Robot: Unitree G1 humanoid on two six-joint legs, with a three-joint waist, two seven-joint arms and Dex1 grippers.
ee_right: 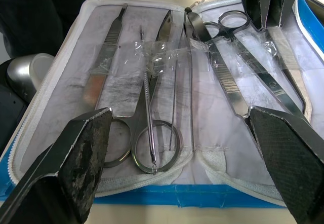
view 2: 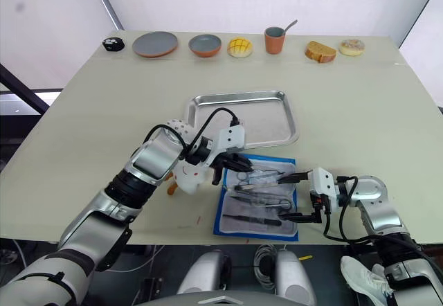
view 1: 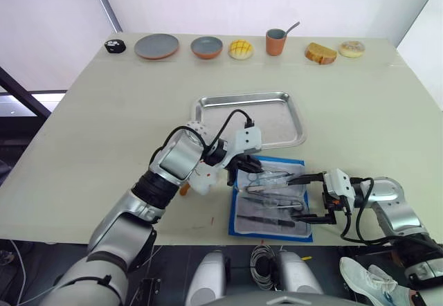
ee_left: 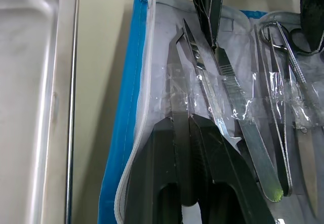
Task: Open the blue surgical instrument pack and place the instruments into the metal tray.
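Right wrist view: blue surgical instrument pack [ee_right: 152, 193] lies open, instruments [ee_right: 152, 107] strapped inside, metal tray [view 1: 291, 122] empty; left gripper [ee_left: 195, 183] pinches one instrument, right gripper [ee_right: 182, 163] spread wide.

white plush toy [view 2: 188, 174] mostly hidden behind left arm

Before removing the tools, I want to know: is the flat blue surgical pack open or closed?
Open: the blue surgical pack lies spread flat, its white inner layer and silver instruments exposed.

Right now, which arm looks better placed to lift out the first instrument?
Probably the left: the left gripper is down on the instruments in the opened blue pack, beside the metal tray. The right gripper waits open at the pack's edge.
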